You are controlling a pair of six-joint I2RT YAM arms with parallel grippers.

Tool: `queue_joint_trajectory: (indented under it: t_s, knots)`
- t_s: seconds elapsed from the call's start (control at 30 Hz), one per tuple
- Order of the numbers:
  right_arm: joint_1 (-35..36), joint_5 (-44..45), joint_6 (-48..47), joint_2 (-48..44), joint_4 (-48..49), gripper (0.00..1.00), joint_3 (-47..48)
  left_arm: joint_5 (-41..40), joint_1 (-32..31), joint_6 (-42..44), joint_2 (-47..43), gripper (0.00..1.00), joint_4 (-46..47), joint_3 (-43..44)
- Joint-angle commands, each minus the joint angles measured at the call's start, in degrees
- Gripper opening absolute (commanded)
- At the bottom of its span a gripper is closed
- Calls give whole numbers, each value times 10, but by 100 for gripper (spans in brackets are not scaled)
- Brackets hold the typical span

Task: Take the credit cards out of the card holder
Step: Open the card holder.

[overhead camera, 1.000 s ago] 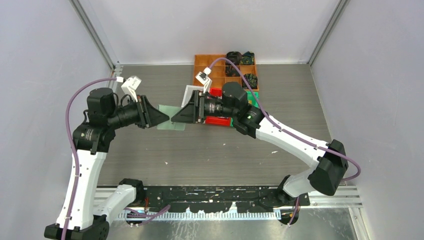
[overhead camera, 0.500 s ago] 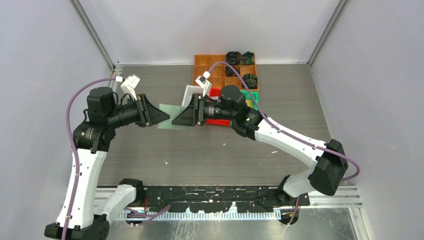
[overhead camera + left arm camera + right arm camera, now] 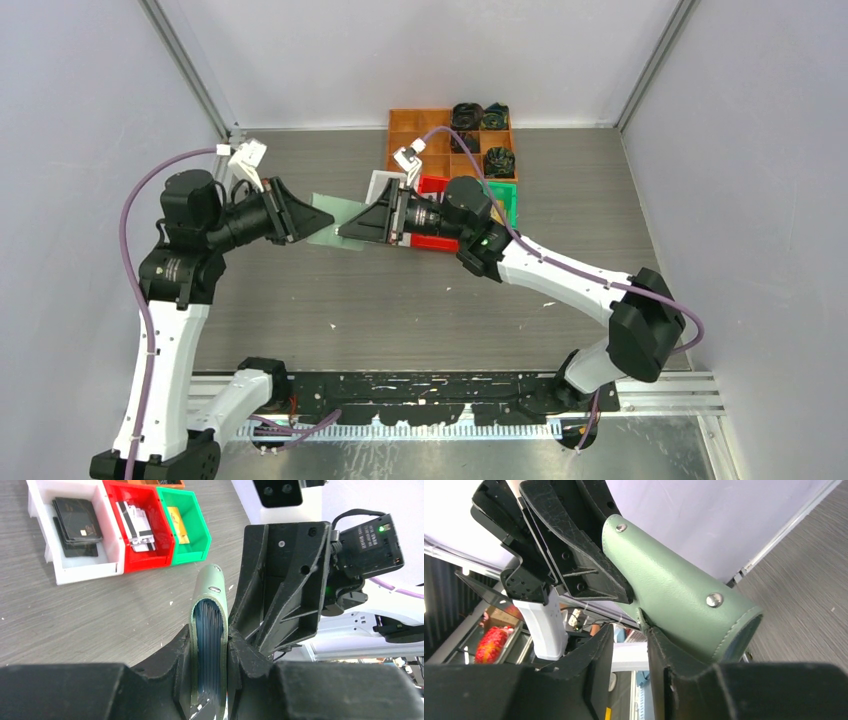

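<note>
Two grippers meet at the small pale sage-green folding card holder (image 3: 210,587), raised between them: the left gripper (image 3: 210,635) clamps its near end, its long axis pointing at the right gripper (image 3: 629,627), whose jaws stand narrowly apart at the far flap, grip unclear.

Grey wood-grain table (image 3: 420,310), pale walls (image 3: 90,80)

Bins (image 3: 145,562) and an orange tray (image 3: 400,122) crowd behind the right gripper (image 3: 343,231); the near tabletop (image 3: 400,300) lies bare.
</note>
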Motion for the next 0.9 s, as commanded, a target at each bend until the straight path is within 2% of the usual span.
queue_joint_trajectory:
  t_s: [0.0, 0.2, 0.43, 0.53, 0.63, 0.73, 0.87]
  knots:
    - [29, 40, 7, -4, 115, 33, 20, 58, -11, -37, 2, 0, 47, 25]
    - [66, 143, -91, -20, 36, 16, 31, 53, -11, -43, -1, 0, 46, 27]
    - [76, 113, -143, -45, -13, 14, 37, 14, -10, -9, 0, 0, 33, 52]
    - [76, 114, -171, -77, -77, 18, 23, -3, -8, -2, 5, 0, 32, 70]
    - [76, 136, -199, -101, -123, 30, 1, -3, -8, -6, 11, 0, 34, 80]
    - [76, 151, -205, -108, -142, 43, -10, 7, -8, -21, 15, 0, 40, 83]
    - [75, 166, -185, -105, -146, 49, -10, 32, -8, -40, 12, 0, 56, 83]
